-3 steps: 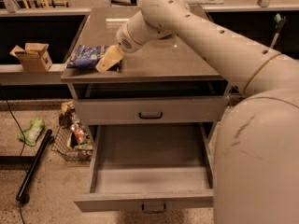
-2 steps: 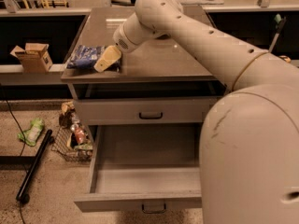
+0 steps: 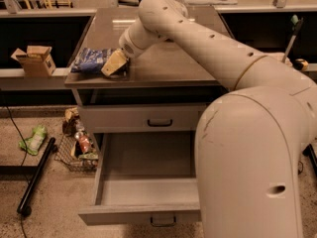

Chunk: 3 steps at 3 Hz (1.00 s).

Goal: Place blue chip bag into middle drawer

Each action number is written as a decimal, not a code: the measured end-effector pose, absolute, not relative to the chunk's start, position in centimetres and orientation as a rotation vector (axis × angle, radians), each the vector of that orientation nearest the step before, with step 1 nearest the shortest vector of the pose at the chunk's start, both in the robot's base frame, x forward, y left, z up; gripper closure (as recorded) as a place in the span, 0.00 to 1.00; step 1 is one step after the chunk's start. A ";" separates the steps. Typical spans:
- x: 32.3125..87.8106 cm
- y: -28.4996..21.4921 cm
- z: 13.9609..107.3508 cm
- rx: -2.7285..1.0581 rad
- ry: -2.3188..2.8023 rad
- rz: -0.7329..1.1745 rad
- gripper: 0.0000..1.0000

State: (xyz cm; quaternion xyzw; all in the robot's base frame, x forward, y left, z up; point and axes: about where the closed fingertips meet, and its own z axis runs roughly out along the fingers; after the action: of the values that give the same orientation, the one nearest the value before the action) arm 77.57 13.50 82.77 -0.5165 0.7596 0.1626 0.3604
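Observation:
The blue chip bag point(image 3: 92, 59) lies on the grey cabinet top point(image 3: 168, 63) near its front left corner. My gripper point(image 3: 113, 64) is low over the top at the bag's right end, its tan fingers touching or just beside the bag. The middle drawer point(image 3: 143, 182) is pulled open below, with a plain grey tray inside and a dark bar handle on its front panel. The shut top drawer front point(image 3: 148, 118) sits one level higher. My white arm crosses the right half of the view and hides the drawer's right side.
A cardboard box point(image 3: 34, 59) stands on a ledge to the left. On the floor at left are a wire basket of snacks point(image 3: 77, 145), a green packet point(image 3: 33, 139) and a black pole point(image 3: 37, 175). A counter runs along the back.
The gripper stays by the bag's right end, much as before. My arm's near segment has grown larger in view on the right.

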 end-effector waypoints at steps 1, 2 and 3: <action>77.6 13.5 82.7 -1.331 1.958 0.419 0.41; 76.2 11.7 83.9 -1.279 1.927 0.433 0.64; 71.8 8.9 88.4 -1.168 1.830 0.462 0.89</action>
State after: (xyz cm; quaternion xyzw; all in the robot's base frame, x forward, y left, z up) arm 71.81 8.91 88.43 -0.4711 0.7383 0.1866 0.4451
